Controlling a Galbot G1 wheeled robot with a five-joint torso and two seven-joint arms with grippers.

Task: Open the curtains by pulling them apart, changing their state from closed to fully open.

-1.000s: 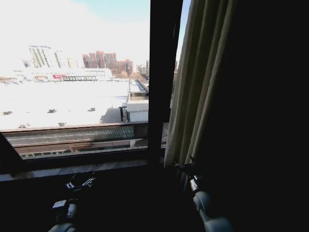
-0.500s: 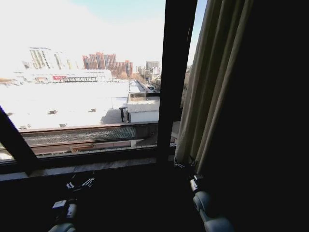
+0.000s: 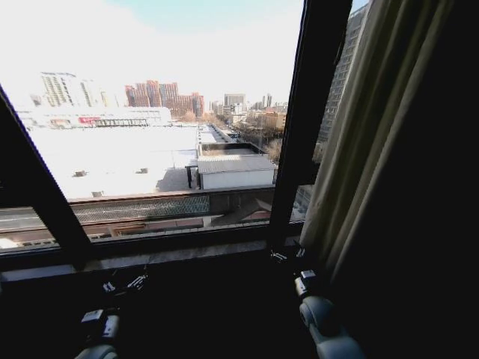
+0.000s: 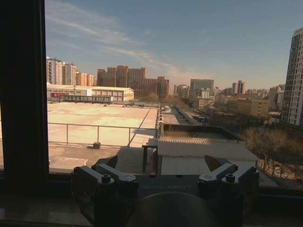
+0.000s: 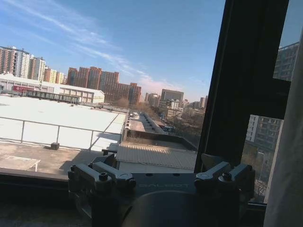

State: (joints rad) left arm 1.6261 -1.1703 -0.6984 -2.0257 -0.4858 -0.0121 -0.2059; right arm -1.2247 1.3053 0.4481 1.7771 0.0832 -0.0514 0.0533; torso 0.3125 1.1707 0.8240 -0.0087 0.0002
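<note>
1. Curtains (image 3: 374,127) hang bunched in cream-beige pleats at the right of the window, just right of and beyond the right gripper (image 3: 287,256), which sits low before the sill; its fingers (image 5: 215,172) stand wide apart with nothing between them, the fabric's pale edge (image 5: 289,156) just beside them but not held.
2. That gathered stack looks like the result of the panel being drawn aside, leaving the glass bare over rooftops and distant towers; by that judgement the right side of the task is largely done.
3. Left gripper (image 3: 126,284) waits low at the near left, its fingers (image 4: 106,177) likewise spread and empty, pointed out through the pane.
4. Both arms reach forward from the near edge at about sill height, wrists level, the right arm's pale forearm (image 3: 322,318) angled up toward the curtain's foot.
5. Black window frame bar (image 3: 299,120) stands between the open pane and the bunched fabric; another (image 3: 37,179) slants at the far left.
</note>
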